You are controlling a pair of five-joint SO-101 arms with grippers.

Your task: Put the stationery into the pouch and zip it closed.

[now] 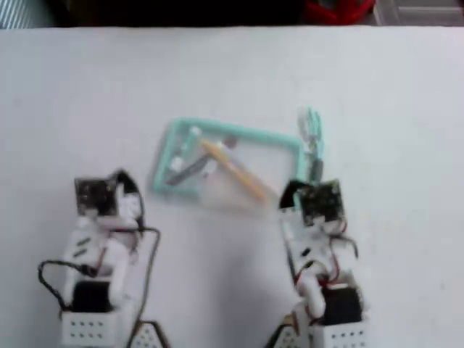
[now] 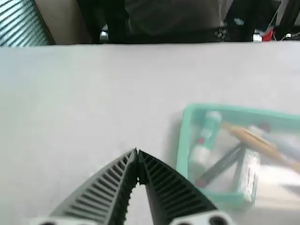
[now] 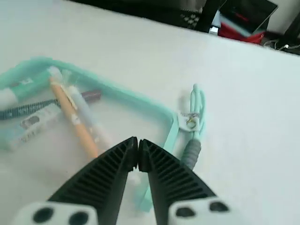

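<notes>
A white table (image 1: 232, 72) is carrying the whole scene, with two robot arms sitting side by side at its near edge. The left arm (image 1: 101, 232) is resting close to the near left corner of the pouch, while the right arm (image 1: 319, 246) is standing just beside the near right corner of the pouch.

The pouch (image 1: 239, 136), clear-faced with a mint green border, is lying flat between the arms and slightly beyond them, tilted a little on the table. Whether its zip is drawn across cannot be told.

The left gripper (image 2: 137, 152) is pointing at bare table to the pouch's left, its ribbed jaws pressed together on nothing. The right gripper (image 3: 138, 140) is hanging over the pouch's near right corner, jaws likewise clenched and empty.

Stationery is showing through the clear face. An orange pencil (image 1: 233, 169) is lying diagonally across the middle. A white tube (image 2: 205, 138) is sitting along the left end, with a dark pen (image 2: 222, 164) and a white eraser block (image 2: 248, 173) lying just beside it.

A mint pull strap (image 3: 194, 108) is trailing off the pouch's right end onto the table, with a small grey tab (image 3: 191, 152) at its near end.
</notes>
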